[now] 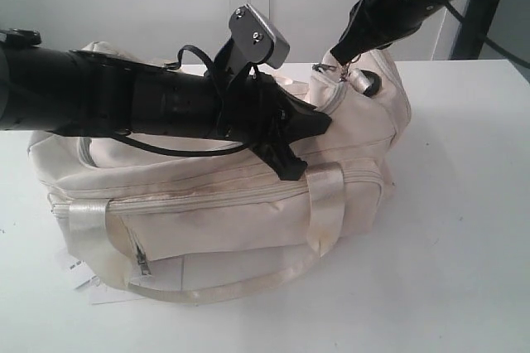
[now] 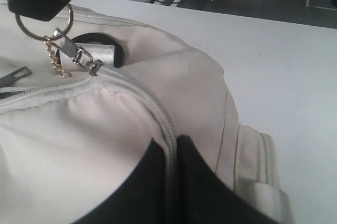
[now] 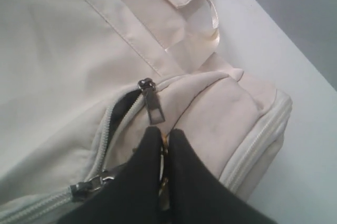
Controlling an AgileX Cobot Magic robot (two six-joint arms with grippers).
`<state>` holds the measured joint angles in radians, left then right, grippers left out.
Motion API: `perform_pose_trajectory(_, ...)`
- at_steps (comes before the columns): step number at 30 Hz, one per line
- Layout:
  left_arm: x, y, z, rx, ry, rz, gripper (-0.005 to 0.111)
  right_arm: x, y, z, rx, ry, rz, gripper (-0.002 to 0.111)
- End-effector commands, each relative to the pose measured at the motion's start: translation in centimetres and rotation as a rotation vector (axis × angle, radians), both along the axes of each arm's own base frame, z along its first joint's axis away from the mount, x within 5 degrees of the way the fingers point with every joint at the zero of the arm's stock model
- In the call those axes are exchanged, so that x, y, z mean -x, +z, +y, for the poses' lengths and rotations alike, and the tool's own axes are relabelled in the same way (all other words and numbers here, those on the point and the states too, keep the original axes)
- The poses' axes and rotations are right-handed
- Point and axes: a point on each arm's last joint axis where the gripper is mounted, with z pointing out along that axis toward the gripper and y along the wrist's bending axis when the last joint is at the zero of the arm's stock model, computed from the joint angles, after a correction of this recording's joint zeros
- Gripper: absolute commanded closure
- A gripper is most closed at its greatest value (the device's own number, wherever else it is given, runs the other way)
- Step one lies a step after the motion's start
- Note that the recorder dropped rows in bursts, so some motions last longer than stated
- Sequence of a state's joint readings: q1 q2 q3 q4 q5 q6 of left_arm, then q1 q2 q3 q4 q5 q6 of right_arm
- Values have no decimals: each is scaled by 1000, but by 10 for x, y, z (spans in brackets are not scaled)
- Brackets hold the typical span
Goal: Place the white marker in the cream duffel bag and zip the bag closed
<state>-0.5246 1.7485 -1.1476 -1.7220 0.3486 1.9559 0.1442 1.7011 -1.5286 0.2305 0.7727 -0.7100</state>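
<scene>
- The cream duffel bag (image 1: pixel 215 220) lies on its side on the white table (image 1: pixel 464 204), with its satin handles hanging toward the front.
- The left gripper (image 2: pixel 171 142) is pressed down on the top of the bag. Its fingers are nearly together and pinch the ridge of the top zipper (image 2: pixel 158 113), which is not fully closed.
- The right gripper (image 3: pixel 164 132) is at the bag's right end. Its jaws are closed on a metal ring (image 2: pixel 30 37) with a small gold chain (image 2: pixel 55 61), just beside the black ring (image 2: pixel 100 45).
- Near it, the bag (image 3: pixel 118 113) is partly unzipped and shows dark lining.
- The white marker I cannot see from any side.
</scene>
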Motion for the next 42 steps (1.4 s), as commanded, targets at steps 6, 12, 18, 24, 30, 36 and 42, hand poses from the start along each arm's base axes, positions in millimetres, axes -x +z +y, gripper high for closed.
perform_pose_trajectory(6, 9, 11, -4, 0, -103, -133, 107, -22, 7, -9, 36, -50, -223, 108)
perform_pose_trajectory(12, 9, 12, -3, 0, -101, -137, 107, -25, 4, -9, 31, -54, -226, 108)
perform_pose_trajectory(18, 9, 12, -3, 0, -101, -137, 107, -27, 7, -9, 27, -62, -265, 108)
perform_pose_trajectory(24, 10, 13, -3, 2, -103, -137, 107, -31, 11, -10, 18, -76, -327, 108)
perform_pose_trajectory(30, 11, 14, -4, 16, -123, -136, 107, -34, 11, -10, 6, -92, -358, 108)
perform_pose_trajectory(36, 13, 15, -5, 30, -141, -136, 107, -48, -12, -9, -67, -162, -304, 108)
perform_pose_trajectory(42, 13, 15, -5, 34, -141, -130, 107, -59, -20, -9, -203, -279, -326, 108)
